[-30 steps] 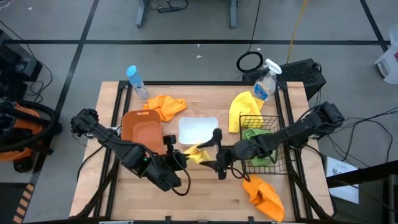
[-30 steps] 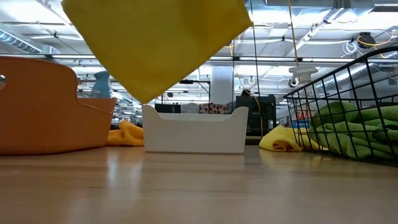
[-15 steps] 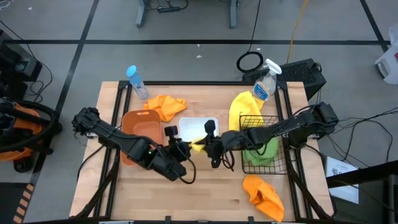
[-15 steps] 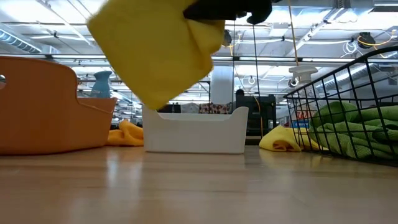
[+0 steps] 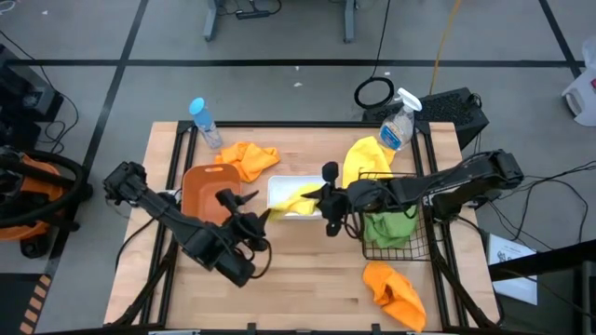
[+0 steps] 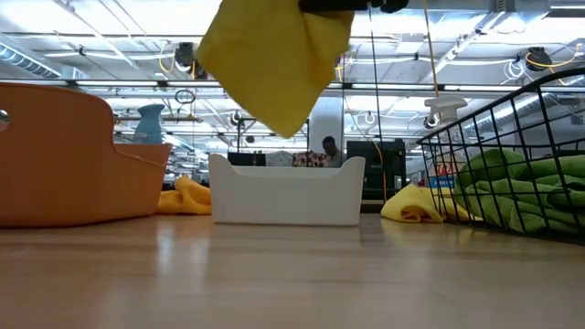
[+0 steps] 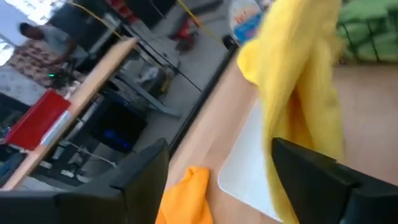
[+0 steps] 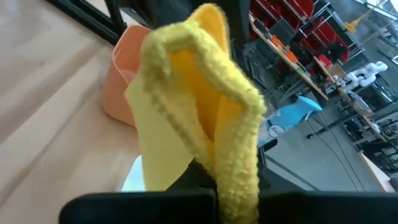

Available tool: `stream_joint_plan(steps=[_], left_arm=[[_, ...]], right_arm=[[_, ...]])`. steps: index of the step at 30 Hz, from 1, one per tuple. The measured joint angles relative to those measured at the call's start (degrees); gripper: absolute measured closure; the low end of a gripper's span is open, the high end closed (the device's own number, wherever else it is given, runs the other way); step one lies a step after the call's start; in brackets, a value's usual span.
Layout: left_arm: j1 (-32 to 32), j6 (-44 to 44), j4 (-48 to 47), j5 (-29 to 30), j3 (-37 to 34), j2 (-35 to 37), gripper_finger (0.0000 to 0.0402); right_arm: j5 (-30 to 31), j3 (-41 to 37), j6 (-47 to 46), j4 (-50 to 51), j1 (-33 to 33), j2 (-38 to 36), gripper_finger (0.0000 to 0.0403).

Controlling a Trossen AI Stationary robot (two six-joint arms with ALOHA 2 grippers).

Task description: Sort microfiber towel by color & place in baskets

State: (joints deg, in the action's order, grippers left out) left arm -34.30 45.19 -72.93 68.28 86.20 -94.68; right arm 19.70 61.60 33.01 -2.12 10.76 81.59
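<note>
Greens sit in the wire-mesh basket. Right gripper pinches a yellow towel above the white tub; left gripper, at nine o'clock, gapes empty. Four remain.

In the low view the right gripper is cut off by the top edge, so its jaws cannot be read; the held yellow towel loses its upper part there too; the black basket runs off the right edge; the orange tub off the left; the left wrist view is blurred.
</note>
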Motion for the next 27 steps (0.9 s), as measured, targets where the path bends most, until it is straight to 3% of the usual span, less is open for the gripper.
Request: stream_joint_plan(steps=[6, 11, 15, 20, 27], left_arm=[[-1.03, 6.84, 5.64, 1.72, -4.87, 0.33, 0.0097], [-1.75, -1.72, 22.01, 2.54, -6.59, 0.33, 0.0097], [-0.48, -6.82, 34.95, 6.93, -8.78, -0.23, 0.0097], [2.32, -11.4, 42.18, 10.9, -10.63, -1.3, 0.0097], [7.72, -22.63, 50.39, -0.76, -10.65, -1.67, 0.0113]], right_arm=[[0.15, 0.0, 0.66, 1.62, -1.11, -4.47, 0.0401], [0.08, 0.0, 0.68, 3.0, -2.18, -7.06, 0.0402], [0.05, 0.0, 0.68, 4.05, -2.51, -7.85, 0.0402], [-0.09, 0.0, 0.92, 4.17, -2.51, -7.85, 0.0402], [-0.09, 0.0, 0.74, 4.43, -2.58, -7.85, 0.0403]])
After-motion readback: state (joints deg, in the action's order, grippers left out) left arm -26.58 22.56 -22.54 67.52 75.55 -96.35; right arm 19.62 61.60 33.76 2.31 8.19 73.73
